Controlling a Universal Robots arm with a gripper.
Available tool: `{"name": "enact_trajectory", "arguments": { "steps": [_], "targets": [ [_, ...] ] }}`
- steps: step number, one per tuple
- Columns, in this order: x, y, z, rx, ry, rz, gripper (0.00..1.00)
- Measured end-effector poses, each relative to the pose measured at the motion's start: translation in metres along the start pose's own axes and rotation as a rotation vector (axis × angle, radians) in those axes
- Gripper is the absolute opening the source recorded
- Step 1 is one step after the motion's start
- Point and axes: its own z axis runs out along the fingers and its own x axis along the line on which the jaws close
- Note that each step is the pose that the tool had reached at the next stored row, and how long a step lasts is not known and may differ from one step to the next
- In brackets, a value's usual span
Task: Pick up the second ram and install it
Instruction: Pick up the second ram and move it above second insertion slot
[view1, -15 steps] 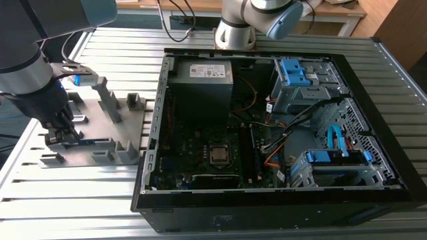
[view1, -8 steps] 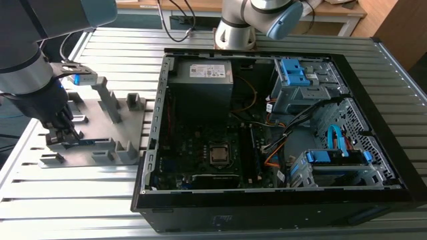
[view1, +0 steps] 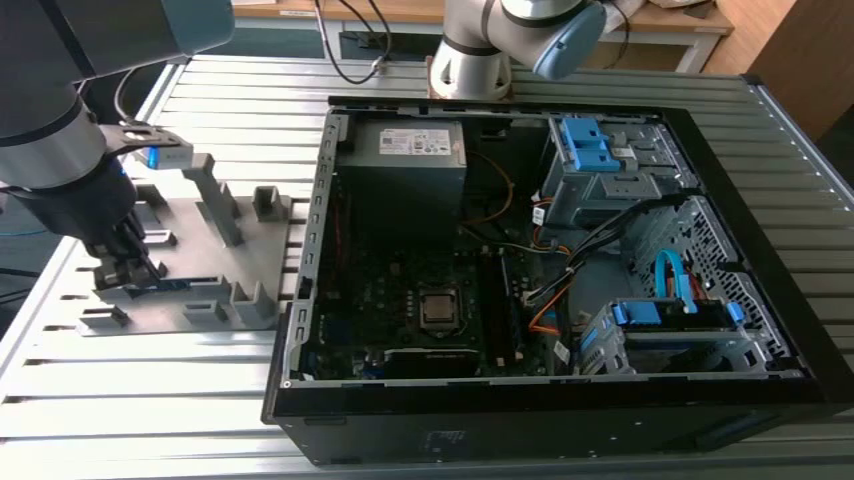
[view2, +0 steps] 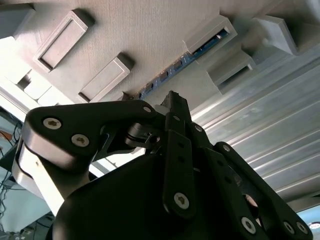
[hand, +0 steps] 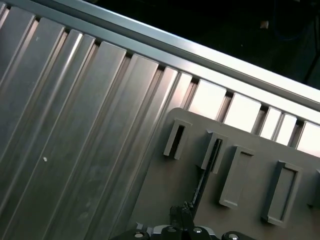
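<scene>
Gripper (view1: 131, 272) is down on the grey fixture plate (view1: 200, 305), at the plate's end toward the exterior view's left, with the arm's wrist directly above it. It is closed; can't tell from any view whether it is clamped on something. Ram stick (view2: 202, 46) stands on edge in the plate, seated in a line of slotted blocks. In the second wrist view its blue-green edge with dark chips runs across the plate. The gripper (view2: 172, 97) tip sits right at that edge, roughly mid-length; contact can't be resolved. In the first wrist view the stick (hand: 202, 180) reads as a thin dark strip running from a slotted block straight to the gripper (hand: 183, 214). Neighbouring blocks (hand: 280, 192) on the plate have long rectangular pockets. The plate lies flat on a slatted aluminium table (view1: 134, 400) and carries two upright grey posts (view1: 214, 200). Just beside the plate, to the exterior view's right, an open computer case (view1: 534, 435) lies on its side. Inside it: motherboard (view1: 387, 290) with the processor (view1: 437, 308) near the middle, power supply (view1: 400, 150) at the far end, blue drive brackets (view1: 587, 140), orange and blue cables (view1: 674, 275). The arm base (view1: 470, 65) stands at the table's far edge behind the case. The stick is outside the case, well apart from the motherboard.
</scene>
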Motion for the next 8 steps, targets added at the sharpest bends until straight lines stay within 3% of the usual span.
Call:
{"name": "enact_trajectory", "arguments": {
  "steps": [8],
  "targets": [
    [0.0,0.0,0.0,0.0,0.0025,-0.059,0.1]
  ]
}}
